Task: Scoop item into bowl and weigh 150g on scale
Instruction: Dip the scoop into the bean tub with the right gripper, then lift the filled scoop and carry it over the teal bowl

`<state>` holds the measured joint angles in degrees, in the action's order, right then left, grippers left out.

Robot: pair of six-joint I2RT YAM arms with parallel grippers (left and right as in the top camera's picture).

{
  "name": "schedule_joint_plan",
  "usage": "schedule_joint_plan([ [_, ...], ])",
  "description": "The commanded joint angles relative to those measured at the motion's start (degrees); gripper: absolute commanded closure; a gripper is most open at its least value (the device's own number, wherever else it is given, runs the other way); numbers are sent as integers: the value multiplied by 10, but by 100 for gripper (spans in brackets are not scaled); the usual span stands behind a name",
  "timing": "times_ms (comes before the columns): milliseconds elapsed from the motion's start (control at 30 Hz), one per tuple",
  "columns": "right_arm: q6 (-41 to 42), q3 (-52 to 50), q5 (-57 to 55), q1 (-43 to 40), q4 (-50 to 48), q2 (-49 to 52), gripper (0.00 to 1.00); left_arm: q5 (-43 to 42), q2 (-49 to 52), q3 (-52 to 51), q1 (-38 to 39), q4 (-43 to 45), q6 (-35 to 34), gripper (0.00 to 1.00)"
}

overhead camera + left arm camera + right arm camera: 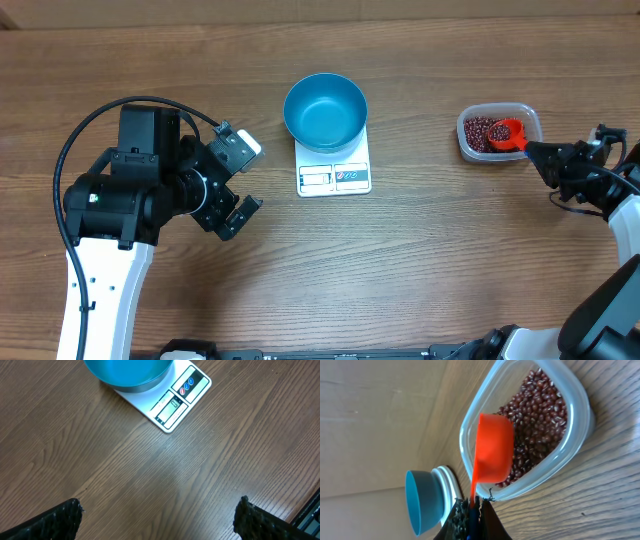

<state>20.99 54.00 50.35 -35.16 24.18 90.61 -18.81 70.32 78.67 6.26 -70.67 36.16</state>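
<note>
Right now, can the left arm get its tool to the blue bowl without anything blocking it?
Probably yes. The left tool is open and empty, and only bare table lies between it and the bowl on the scale. The right tool is far off at the tub.

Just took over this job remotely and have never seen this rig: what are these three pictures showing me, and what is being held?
The overhead picture looks down on a wooden table with two robot arms. The other two pictures come from cameras on each wrist.

Mid-table, a blue bowl, empty, sits on a white kitchen scale. At the right, a clear tub holds red beans.

The right pincer is shut on the handle of an orange measuring cup, which hangs over the tub. The left pincer is wide open, holds nothing, and hovers left of the scale.
</note>
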Motion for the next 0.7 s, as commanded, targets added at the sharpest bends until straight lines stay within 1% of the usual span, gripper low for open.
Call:
schedule_joint_plan([
  [0,0,12,42,-2,-3,2,97,2,1,-3,-2,0,-6,0],
  [500,3,12,173,0,-3,2,96,2,1,-3,-2,0,-6,0],
  [667,18,12,197,9,-5,2,96,2,1,-3,-2,0,-6,0],
])
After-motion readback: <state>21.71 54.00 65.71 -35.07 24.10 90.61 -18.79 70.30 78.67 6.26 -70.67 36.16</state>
